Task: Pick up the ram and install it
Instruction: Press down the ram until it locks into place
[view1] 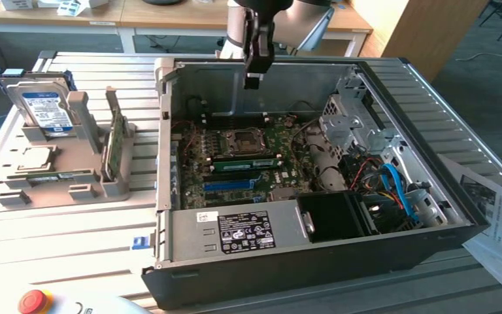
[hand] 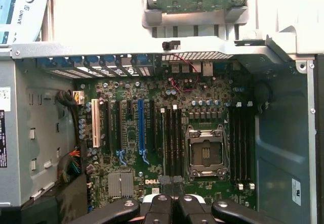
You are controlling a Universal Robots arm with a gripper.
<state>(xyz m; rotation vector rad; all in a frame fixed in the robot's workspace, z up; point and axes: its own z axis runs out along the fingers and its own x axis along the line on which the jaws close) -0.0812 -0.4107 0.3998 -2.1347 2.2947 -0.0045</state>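
The claw (view1: 253,80) is seen fully closed above the open computer case (view1: 321,248), apparently holding nothing; a ram (view1: 244,163) is seated on the motherboard (hand: 152,133).

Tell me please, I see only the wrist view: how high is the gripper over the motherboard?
Observer: The gripper hangs above the open case, higher than its walls and well clear of the board.
Operator: Does it carry something?
Observer: From the side it looks shut and empty; nothing hangs below it.
Operator: Where is the ram then?
Observer: A long narrow green stick, likely the ram, stands on edge in a slot beside the processor socket.
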